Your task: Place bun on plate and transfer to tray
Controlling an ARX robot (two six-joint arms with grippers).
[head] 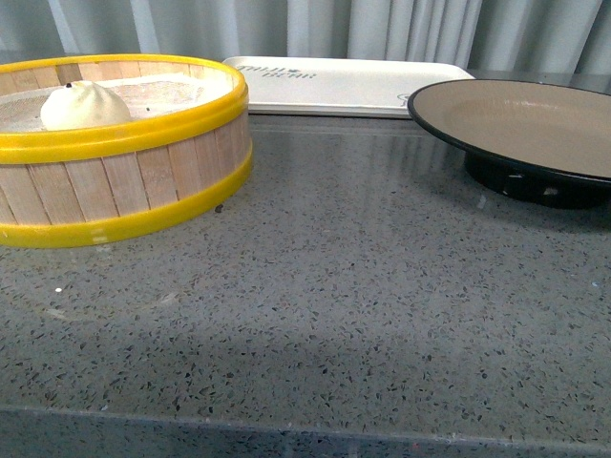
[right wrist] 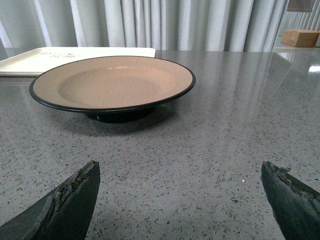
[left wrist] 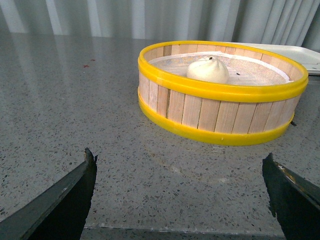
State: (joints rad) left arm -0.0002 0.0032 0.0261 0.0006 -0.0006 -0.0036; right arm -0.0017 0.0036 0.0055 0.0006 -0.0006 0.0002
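The bun (head: 84, 105) sits inside the round wooden steamer basket (head: 124, 181) with yellow bands, on the pale liner, near the basket's middle. The basket stands on the left side of the grey speckled table (head: 334, 296), set back from the near edge.

The tray (head: 344, 86) lies flat along the far edge of the table, just behind the basket's right rim. It carries nothing, and its faint lettering is too small to read. The plate (head: 535, 124) stands on its black foot at the right side of the table, upright and bare, with its far-left rim overlapping the tray's right end from where I stand. I cannot tell whether the two touch. Basket and plate are well apart, with open tabletop between them.

The left gripper (left wrist: 179, 167) hangs low over the table in front of the basket, its dark fingers (left wrist: 75, 195) spread wide with nothing between them. The right gripper (right wrist: 180, 172) faces the plate in the same way, jaws wide apart and holding nothing.

Pale curtains (head: 382, 29) hang behind the table.
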